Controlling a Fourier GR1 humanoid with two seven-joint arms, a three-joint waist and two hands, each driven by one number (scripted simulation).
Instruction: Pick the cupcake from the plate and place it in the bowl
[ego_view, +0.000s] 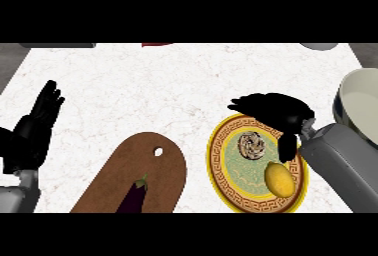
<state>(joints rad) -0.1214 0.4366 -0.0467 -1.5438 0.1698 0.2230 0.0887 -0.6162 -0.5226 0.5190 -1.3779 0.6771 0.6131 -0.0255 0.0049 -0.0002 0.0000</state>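
Nothing is moved yet: the cupcake (253, 145) sits on the plate (221, 172). Above the plate, the right hand (275, 111) curls its fingers (286, 145), holding nothing. Beside the plate, the bowl (359, 107) waits.

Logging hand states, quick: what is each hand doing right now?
Left hand: open, resting at the left edge, holding nothing.
Right hand: fingers curled over the plate's far rim, holding nothing visible.

A wooden cutting board (140, 172) lies on the white counter (148, 85). An eggplant (133, 197) rests on the board's near end.
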